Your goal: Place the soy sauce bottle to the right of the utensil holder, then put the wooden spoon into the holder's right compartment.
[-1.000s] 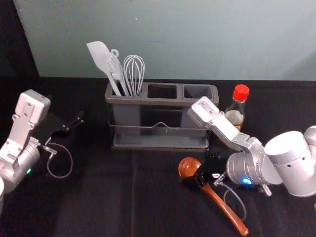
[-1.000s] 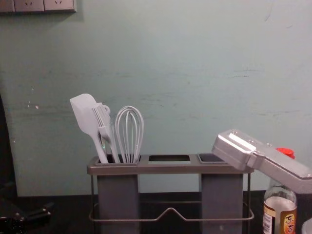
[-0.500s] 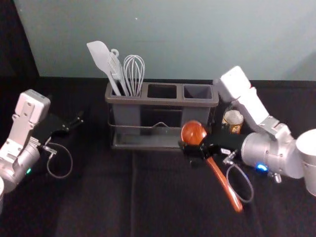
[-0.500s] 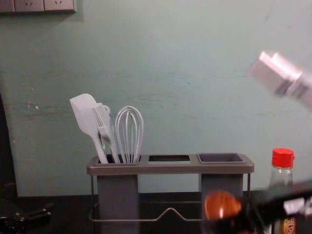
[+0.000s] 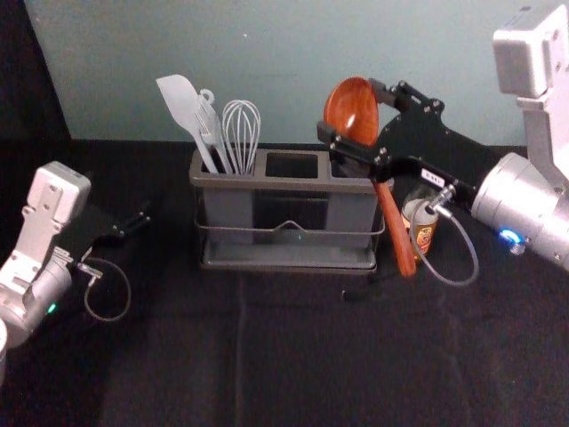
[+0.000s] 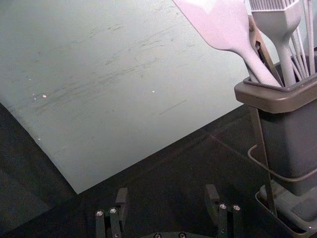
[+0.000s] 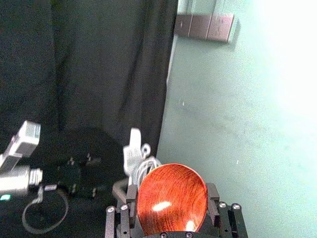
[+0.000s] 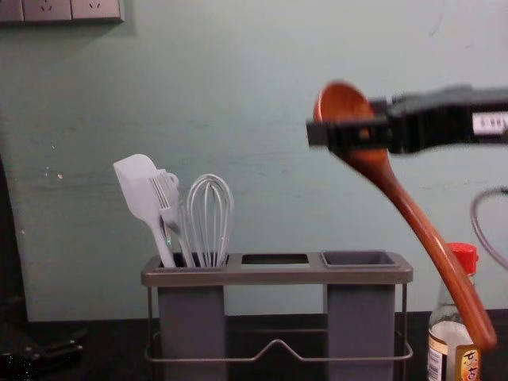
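Wooden spoon: up in the air, bowl clamped between the 2 fingers of the right gripper, over the right part of the utensil holder. Held bowl-up, I reckon so the handle can go in first, the way the spatula and whisk stand heads-up in the left compartment.

Handle slants down toward the robot's right, its low end below rim height and crossing the soy sauce bottle in the chest view. Touching or apart, can't tell.

Bottle upright on the bench just beside the holder's right end, red cap on. That half of the job looks done; the spot leaves the openings above free.

Right compartment open, nothing standing in it. Next, to my eye: raise the spoon, swing the handle upright, line up its end, lower. Risks: handle knocking the bottle or catching the rim; the round bowl might turn in the grip.

Left gripper parked off the holder's left side, fingers apart, nothing between them.
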